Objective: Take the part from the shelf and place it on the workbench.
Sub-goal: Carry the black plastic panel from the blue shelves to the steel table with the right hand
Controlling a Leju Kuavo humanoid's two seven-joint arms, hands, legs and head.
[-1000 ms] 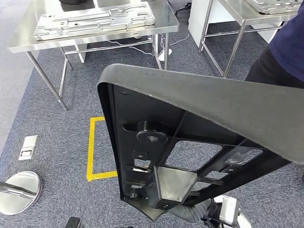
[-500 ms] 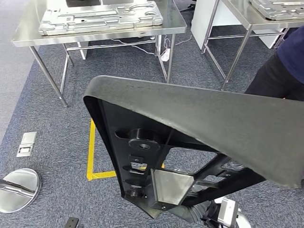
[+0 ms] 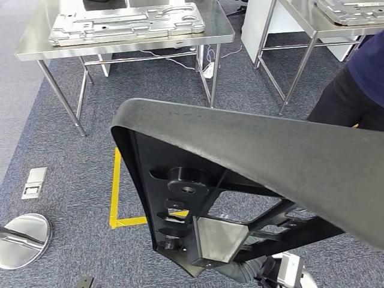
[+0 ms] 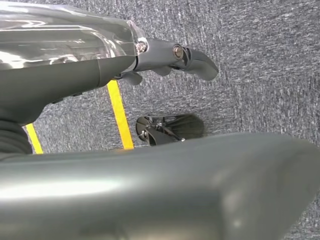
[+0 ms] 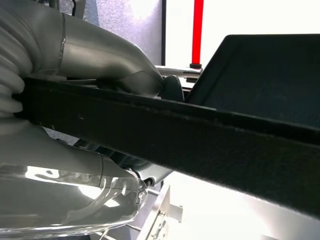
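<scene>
Clearly the right robot hand [image 5: 75, 100] clamps the black part's [image 3: 254, 144] edge, thumb above.

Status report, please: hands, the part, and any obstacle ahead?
Right hand grips the black part at its edge. Left hand open over carpet. Part carried, workbench ahead. Person stands at right.

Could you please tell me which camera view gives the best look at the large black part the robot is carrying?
The head view: the black part shows its curved shell, ribbed underside and round boss. The right wrist view shows just its dark edge, which the right hand grips. What the left wrist view shows of it is unclear.
</scene>
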